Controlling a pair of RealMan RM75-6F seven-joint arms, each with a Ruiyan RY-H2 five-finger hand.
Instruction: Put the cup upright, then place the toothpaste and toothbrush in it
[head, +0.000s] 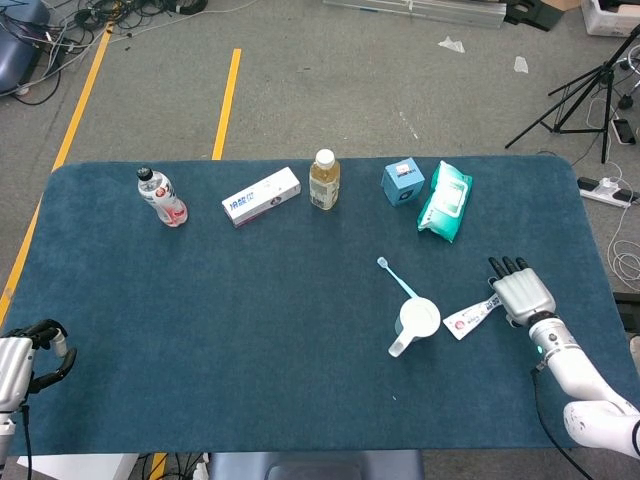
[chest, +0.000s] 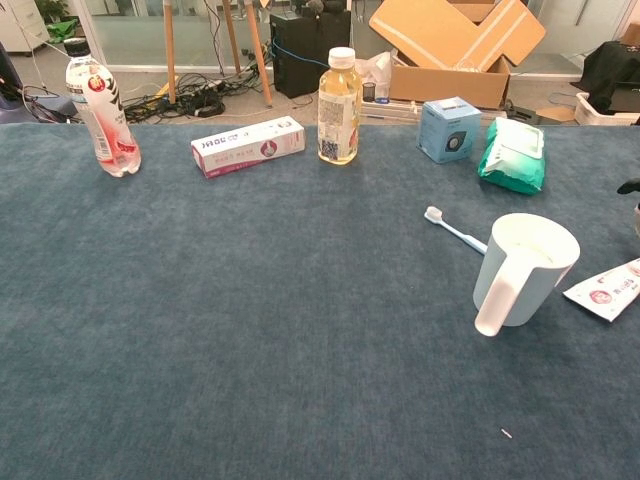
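The pale blue cup (head: 418, 321) (chest: 525, 268) stands upright right of the table's middle, its handle pointing to the front left. A light blue toothbrush (head: 394, 277) (chest: 451, 229) lies flat just behind it, its head pointing away. The white toothpaste tube (head: 468, 318) (chest: 606, 290) lies to the cup's right. My right hand (head: 521, 294) hovers at the tube's cap end with its fingers stretched out and holds nothing; only a dark fingertip (chest: 630, 187) shows in the chest view. My left hand (head: 24, 361) sits at the front left table edge with its fingers curled in on nothing.
Along the far side stand a water bottle (head: 162, 197), a toothpaste box (head: 261, 196), a juice bottle (head: 324, 180), a small blue box (head: 403, 182) and a green wipes pack (head: 446, 201). The table's right edge (head: 598, 262) is near my right hand.
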